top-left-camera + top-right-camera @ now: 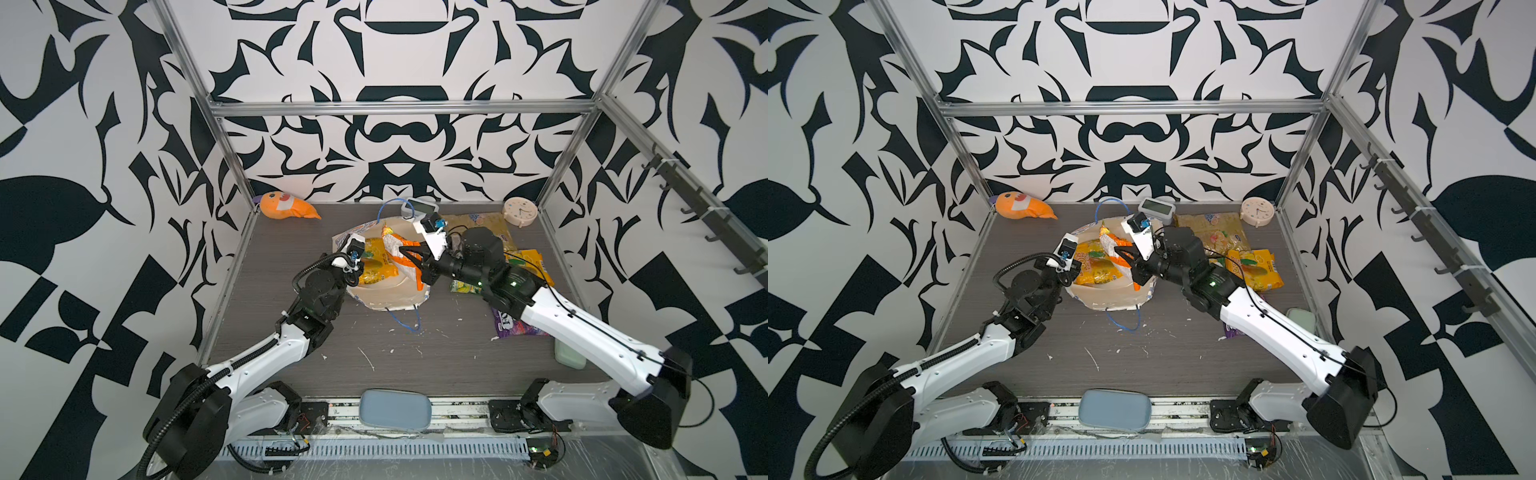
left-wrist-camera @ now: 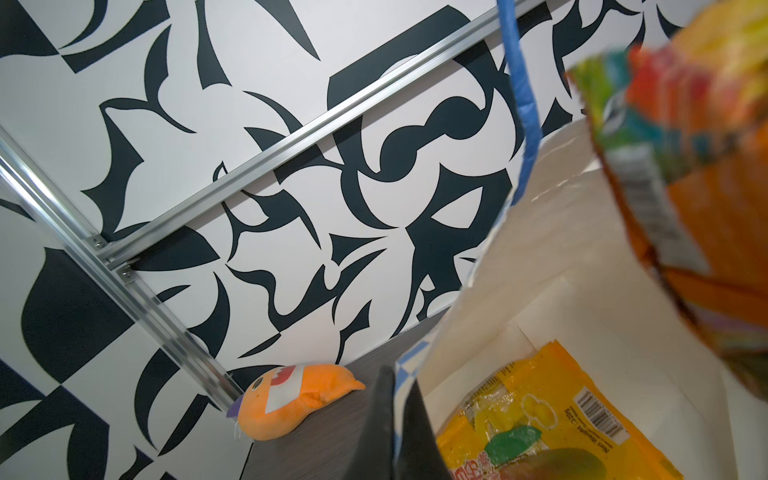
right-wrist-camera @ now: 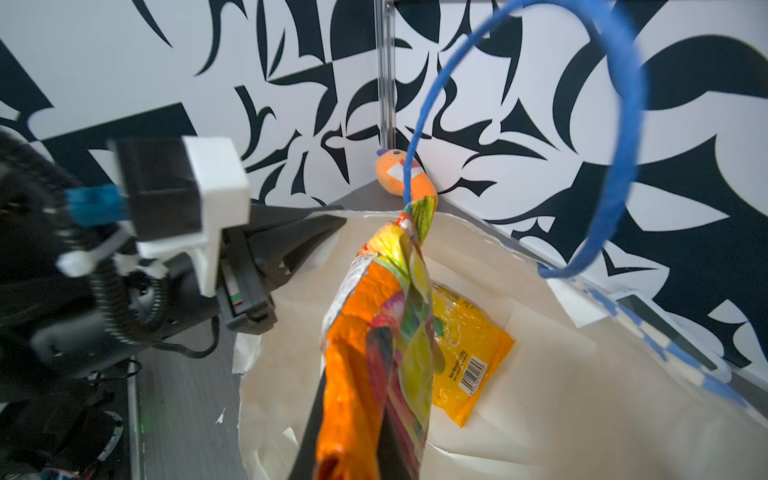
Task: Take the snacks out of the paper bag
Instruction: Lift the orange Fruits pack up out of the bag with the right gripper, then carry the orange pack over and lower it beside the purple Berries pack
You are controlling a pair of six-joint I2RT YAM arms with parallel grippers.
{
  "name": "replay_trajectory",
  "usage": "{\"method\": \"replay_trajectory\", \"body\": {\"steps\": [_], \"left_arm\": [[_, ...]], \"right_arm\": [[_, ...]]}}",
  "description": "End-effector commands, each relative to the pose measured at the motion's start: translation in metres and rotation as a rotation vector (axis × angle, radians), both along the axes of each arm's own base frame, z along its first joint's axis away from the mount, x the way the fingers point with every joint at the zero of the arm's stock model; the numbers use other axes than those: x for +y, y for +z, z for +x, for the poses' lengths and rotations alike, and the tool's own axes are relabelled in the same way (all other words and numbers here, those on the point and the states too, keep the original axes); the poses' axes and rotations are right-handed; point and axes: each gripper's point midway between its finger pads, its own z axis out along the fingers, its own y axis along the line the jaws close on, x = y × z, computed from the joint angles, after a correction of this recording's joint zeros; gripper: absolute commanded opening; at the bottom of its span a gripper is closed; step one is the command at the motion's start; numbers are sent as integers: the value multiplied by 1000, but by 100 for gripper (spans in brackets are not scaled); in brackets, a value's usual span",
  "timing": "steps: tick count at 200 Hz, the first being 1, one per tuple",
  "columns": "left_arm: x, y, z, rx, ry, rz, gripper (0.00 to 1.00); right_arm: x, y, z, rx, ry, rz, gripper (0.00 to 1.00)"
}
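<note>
Crumpled and glossy, an orange packet [image 3: 357,374] fills the near part of the right wrist view. It is twisted like a rope, with green, yellow and red print and a white panel of text too blurred to read. The right fingers [image 3: 309,432] are clamped tight on it, holding it above the open mouth of the paper bag [image 3: 582,395].

Below it, inside the bag on the smooth cream lining, lies a flat yellow packet [image 2: 540,419]. It carries a barcode, the line "Net Weight: 320g", a green leaf and a mango picture.

The left fingers [image 2: 380,424] are pinched closed on the bag's rim, with its blue-and-white checked edge between them.

In both top views the bag sits spread wide on the dark wood-grain tabletop [image 1: 374,361], which is flecked with white scraps. One blue cord handle [image 1: 405,322] trails on the near side.

To the right, out of the bag, lie a large olive-gold packet [image 1: 482,220], a yellow-orange packet [image 1: 532,264], a green-yellow packet [image 1: 463,286] and a purple packet [image 1: 515,328]. The right arm crosses over the last two and hides part of the purple one.

Behind the bag stands a small white digital clock [image 1: 422,206]. A round cream alarm clock [image 1: 518,212] and an orange plush toy [image 1: 286,205] sit in the far corners, and a blue-grey pad [image 1: 395,409] lies at the front edge.
</note>
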Motion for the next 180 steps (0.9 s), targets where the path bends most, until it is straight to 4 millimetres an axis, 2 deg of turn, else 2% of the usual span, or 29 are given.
{"method": "replay_trajectory", "body": {"steps": [1,26,43,58,75,94,108,131,144,154,180], "left_arm": [[1,21,3,-51,21,-41,0],[2,22,3,-61,21,-49,0],[1,23,5,-62,29,-41,0],[0,21,6,-52,24,-34,0],[0,20,7,-64,28,-44,0],[0,18,13,-68,57,-41,0],[1,17,15,-70,66,-46,0],[2,22,14,-89,68,-58,0],[2,22,12,-76,59,-53,0],[2,23,11,-75,56,-52,0],[1,20,13,-71,63,-39,0]], "right_arm": [[-20,52,-16,-87,6,100,0],[-50,67,-11,-80,-117,112,0],[-86,70,4,-69,-329,99,0],[-107,73,5,-63,-404,113,0],[-117,77,2,-68,-420,114,0],[-118,81,-5,-78,-403,132,0],[-118,76,-6,-74,-397,115,0],[-126,51,0,-16,-450,25,0],[-130,26,2,42,-472,-54,0],[-131,-2,2,101,-470,-161,0],[-117,-73,-8,361,-383,-376,0]]}}
